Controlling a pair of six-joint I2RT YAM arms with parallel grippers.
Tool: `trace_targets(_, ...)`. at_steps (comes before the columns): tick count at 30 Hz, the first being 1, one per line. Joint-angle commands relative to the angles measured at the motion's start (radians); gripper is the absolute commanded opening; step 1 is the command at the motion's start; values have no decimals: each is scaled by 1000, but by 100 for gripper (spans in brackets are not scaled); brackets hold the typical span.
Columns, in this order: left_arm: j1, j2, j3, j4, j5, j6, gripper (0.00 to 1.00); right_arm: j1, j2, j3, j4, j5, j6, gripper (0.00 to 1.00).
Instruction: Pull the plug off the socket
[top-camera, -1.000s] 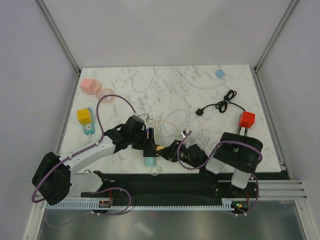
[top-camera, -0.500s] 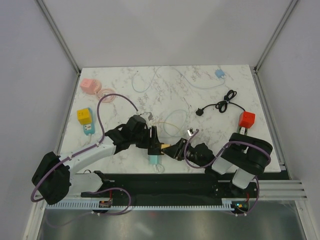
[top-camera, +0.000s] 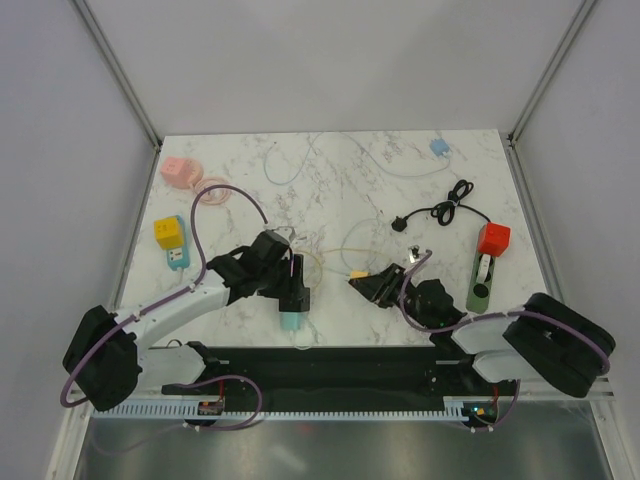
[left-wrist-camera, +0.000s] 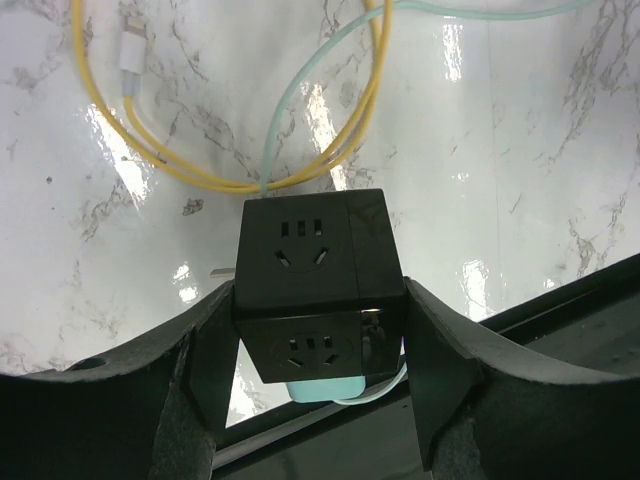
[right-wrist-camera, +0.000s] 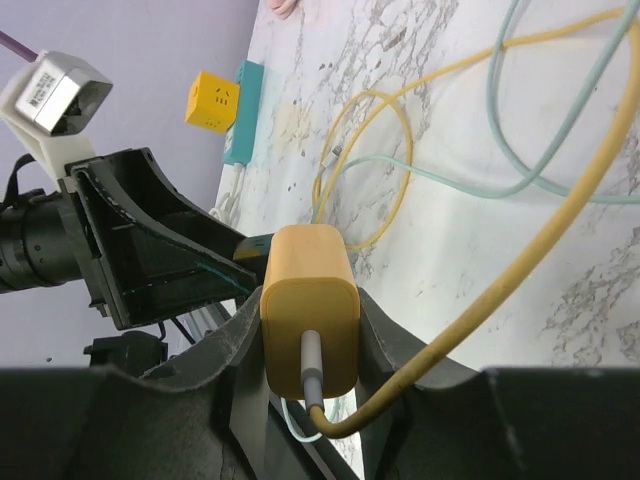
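Observation:
The socket, a black cube (left-wrist-camera: 320, 290), sits between the fingers of my left gripper (left-wrist-camera: 320, 302), which is shut on its two sides. From above, the socket (top-camera: 296, 288) and left gripper (top-camera: 293, 295) are near the table's front edge. A teal plug (top-camera: 292, 322) sticks out of the socket's near face. My right gripper (right-wrist-camera: 308, 300) is shut on the plug (right-wrist-camera: 310, 320), a yellow block with a yellow cable (right-wrist-camera: 520, 260) at its back. This plug (top-camera: 356, 272) hangs clear of the socket, to its right, in the right gripper (top-camera: 370, 283).
Loose yellow and teal cables (left-wrist-camera: 300, 150) loop on the marble beyond the socket. A yellow cube on a blue strip (top-camera: 172, 240) and a pink cube (top-camera: 178, 170) lie at the left. At the right are a red cube (top-camera: 493, 238), a green strip (top-camera: 480, 282) and a black cord (top-camera: 445, 212).
My right gripper has drawn the yellow plug out of the black socket and carried it right and slightly back. The left gripper with the socket has shifted only a little.

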Motion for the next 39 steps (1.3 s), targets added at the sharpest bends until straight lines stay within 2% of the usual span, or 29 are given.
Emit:
trace_targets(1, 0, -38, 37, -12, -19, 34, 2, -7, -127, 40, -166, 6, -98, 0)
trace_targets(6, 0, -44, 40, -12, -16, 34, 2, -7, -403, 143, -530, 20, -227, 0)
trace_targets(10, 1, -52, 20, -17, -36, 8, 2, -9, -558, 314, -848, 75, -373, 0)
trace_targets(17, 1, -107, 6, -26, -58, -22, 2, -67, -509, 623, -1127, 161, -528, 0)
trace_targets(28, 20, -112, 22, -72, -105, -41, 2, -159, -475, 1032, -1371, 247, -692, 0)
trace_targets(35, 26, -95, 25, -72, -105, -46, 2, -159, -456, 1254, -1405, 376, -824, 0)
trace_targets(39, 30, -99, 29, -77, -101, -57, 2, -161, -381, 1463, -1395, 405, -886, 0)
